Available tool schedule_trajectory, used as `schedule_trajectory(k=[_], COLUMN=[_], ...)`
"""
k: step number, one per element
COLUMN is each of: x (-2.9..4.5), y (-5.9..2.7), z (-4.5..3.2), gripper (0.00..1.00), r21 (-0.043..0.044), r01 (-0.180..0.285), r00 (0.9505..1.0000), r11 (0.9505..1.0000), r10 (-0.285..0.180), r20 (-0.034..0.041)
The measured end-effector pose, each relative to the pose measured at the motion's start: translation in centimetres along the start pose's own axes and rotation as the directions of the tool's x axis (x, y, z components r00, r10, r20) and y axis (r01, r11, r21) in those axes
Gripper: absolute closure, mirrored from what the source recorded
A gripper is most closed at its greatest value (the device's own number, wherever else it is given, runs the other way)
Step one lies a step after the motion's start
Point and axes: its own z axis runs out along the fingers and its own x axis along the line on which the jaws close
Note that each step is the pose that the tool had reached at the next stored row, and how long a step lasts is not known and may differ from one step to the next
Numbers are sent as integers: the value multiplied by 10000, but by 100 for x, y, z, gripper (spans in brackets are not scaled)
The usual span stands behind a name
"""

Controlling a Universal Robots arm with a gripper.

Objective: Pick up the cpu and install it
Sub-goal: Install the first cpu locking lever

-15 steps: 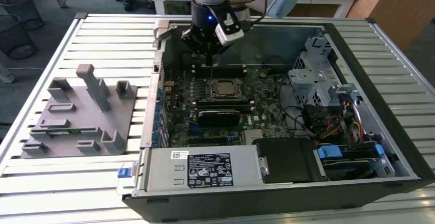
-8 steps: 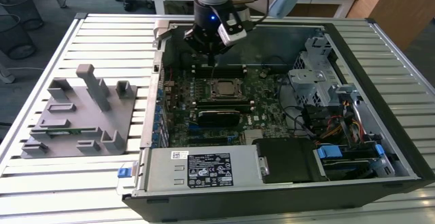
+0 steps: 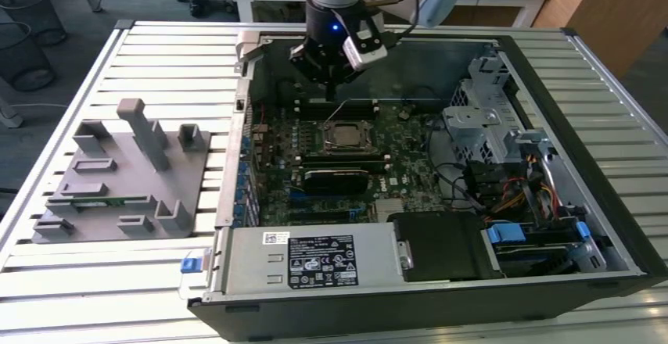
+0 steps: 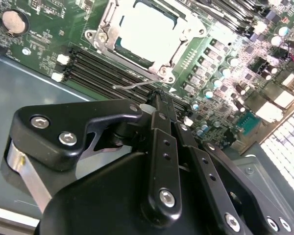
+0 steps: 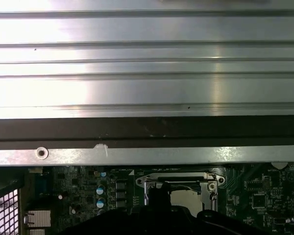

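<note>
The cpu [image 3: 345, 135] lies flat in the motherboard socket inside the open computer case, its silver top facing up. In the second wrist view the cpu [image 4: 146, 30] sits within the socket's metal frame [image 4: 102, 34]. A thin wire lever [image 4: 132, 85] sticks up beside the socket. My gripper [image 3: 331, 95] hangs above the memory slots just behind the socket, fingers pressed together and empty. In the second wrist view the gripper [image 4: 156, 95] tip is right at the end of that lever; I cannot tell whether they touch.
The computer case [image 3: 584, 125] rests on a slatted metal table [image 3: 167, 47]. A drive cage and cables [image 3: 490, 125] fill the case on the exterior view's right, a power supply [image 3: 313, 258] sits at the front. A grey fixture block [image 3: 125, 176] stands left of the case.
</note>
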Motion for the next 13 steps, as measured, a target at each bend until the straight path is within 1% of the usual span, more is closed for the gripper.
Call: schedule_trajectory(k=[1, 2, 3, 4, 5, 6, 13], x=[-7, -8, -9, -9, -10, -10, -36], y=[0, -2, -5, -12, -17, -19, -19], z=[1, 2, 5, 8, 13, 20, 51], gripper=[89, 89, 89, 89, 89, 89, 89], r21=[-4, -31, -112, -246, -326, -337, -322], r01=[0, 0, -2, -3, -3, -3, 175], r00=[10000, 10000, 10000, 10000, 10000, 10000, 9998], r11=[10000, 10000, 9999, 9997, 9995, 9994, 9993], r10=[0, 0, 2, 3, 2, 3, -175], r20=[2, 0, -4, -6, -9, -3, 9])
